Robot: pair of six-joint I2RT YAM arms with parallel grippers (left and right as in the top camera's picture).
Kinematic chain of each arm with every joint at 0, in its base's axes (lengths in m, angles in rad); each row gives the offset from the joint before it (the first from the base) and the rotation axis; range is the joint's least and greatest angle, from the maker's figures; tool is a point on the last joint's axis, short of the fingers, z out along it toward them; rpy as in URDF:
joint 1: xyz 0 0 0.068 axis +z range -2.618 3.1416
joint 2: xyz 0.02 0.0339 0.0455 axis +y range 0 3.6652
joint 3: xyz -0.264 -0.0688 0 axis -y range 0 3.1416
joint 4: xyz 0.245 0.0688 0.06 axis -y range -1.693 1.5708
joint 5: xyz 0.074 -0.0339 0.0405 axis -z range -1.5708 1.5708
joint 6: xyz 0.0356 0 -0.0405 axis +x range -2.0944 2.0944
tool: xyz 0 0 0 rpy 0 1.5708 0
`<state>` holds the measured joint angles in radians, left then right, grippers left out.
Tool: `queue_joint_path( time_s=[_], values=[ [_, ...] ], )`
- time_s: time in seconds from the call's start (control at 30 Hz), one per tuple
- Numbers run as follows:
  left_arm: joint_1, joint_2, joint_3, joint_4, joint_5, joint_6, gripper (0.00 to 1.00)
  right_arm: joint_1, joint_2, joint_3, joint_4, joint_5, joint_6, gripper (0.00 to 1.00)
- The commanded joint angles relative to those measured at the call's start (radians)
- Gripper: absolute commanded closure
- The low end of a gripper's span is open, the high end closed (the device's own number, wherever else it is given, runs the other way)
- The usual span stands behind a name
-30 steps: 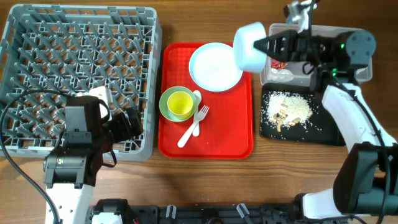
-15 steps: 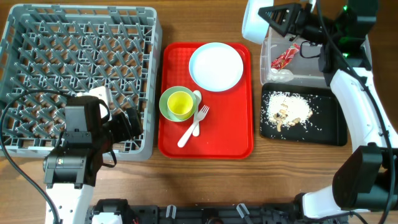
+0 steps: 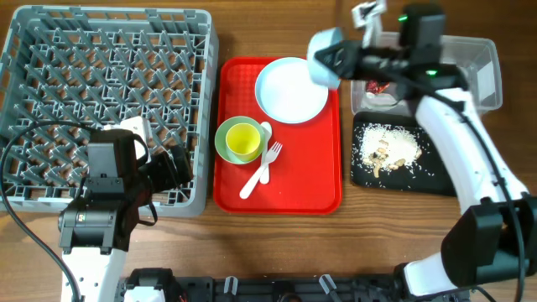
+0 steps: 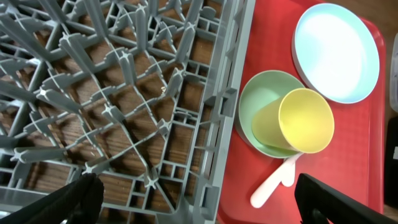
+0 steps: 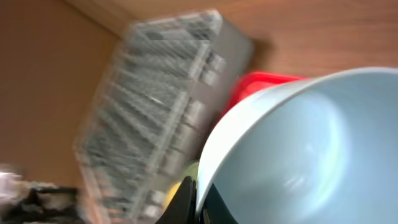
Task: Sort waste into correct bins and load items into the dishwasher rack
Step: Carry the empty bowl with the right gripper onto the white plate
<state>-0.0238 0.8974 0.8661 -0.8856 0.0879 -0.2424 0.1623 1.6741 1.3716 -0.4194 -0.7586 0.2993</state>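
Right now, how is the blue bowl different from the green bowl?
The blue bowl is up in the air, pinched at its rim by the right fingers; the green bowl sits on the red tray. The blue bowl is tipped on its side; the green bowl stands upright. The blue bowl is empty; the green bowl has a yellow cup in it. Both are round, pale bowls.

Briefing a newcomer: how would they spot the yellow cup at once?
Find the red tray beside the grey dishwasher rack. By its left edge sits a light-green bowl; the yellow cup sits inside it, the only yellow thing there.
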Motion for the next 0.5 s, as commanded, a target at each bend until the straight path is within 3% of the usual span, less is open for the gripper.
queue_joint_path(
  time_s=[0.0,0.17,0.47],
  values=[
    [0.006,-0.005,0.018,0.002,0.013,-0.005,0.00,0.123,0.006,0.019,-0.055,0.402,-0.261,0.96],
    [0.006,-0.005,0.018,0.002,0.013,-0.005,0.00,0.247,0.030,0.018,-0.049,0.603,-0.375,0.96],
    [0.006,-0.005,0.018,0.002,0.013,-0.005,0.00,0.301,0.216,0.017,0.005,0.650,-0.317,0.96]
  ],
)
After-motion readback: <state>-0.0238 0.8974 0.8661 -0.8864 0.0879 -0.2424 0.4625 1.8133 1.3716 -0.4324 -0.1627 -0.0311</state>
